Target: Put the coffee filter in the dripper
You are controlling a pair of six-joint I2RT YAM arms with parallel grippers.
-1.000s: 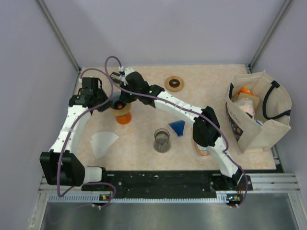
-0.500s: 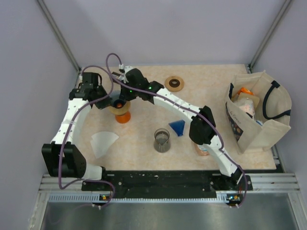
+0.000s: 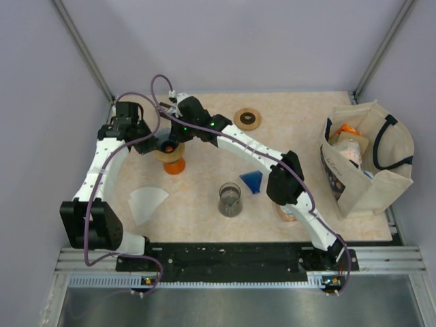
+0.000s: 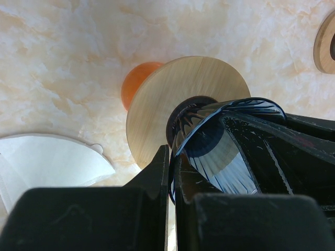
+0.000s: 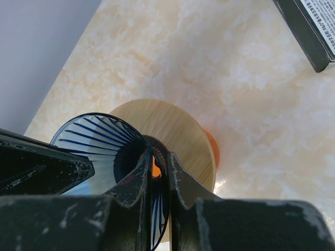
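While both arms are meeting at dripper [image 3: 164, 156] in top view, left gripper [image 3: 151, 146] is closing on it from 9 o'clock, right gripper [image 3: 176, 139] from 1 o'clock. Coffee filter [image 3: 146, 203] is lying flat on table [image 3: 306, 122] at 7 o'clock of dripper, apart from it.

Left wrist: fingers [image 4: 158, 170] are pinching dripper rim, filter is showing at 8 o'clock.

Right wrist: fingers [image 5: 142, 172] are clamping dripper rim, wooden collar [image 5: 180, 130] and orange cup [image 5: 212, 149] are sitting below.

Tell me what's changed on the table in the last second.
The left arm reached slightly toward the far edge, and the elbow of the right arm swung a little left. The left fingers and right fingers stay pinched on the rim of the dripper, which barely moved. Nothing was let go. The coffee filter, beaker and bag stayed put.
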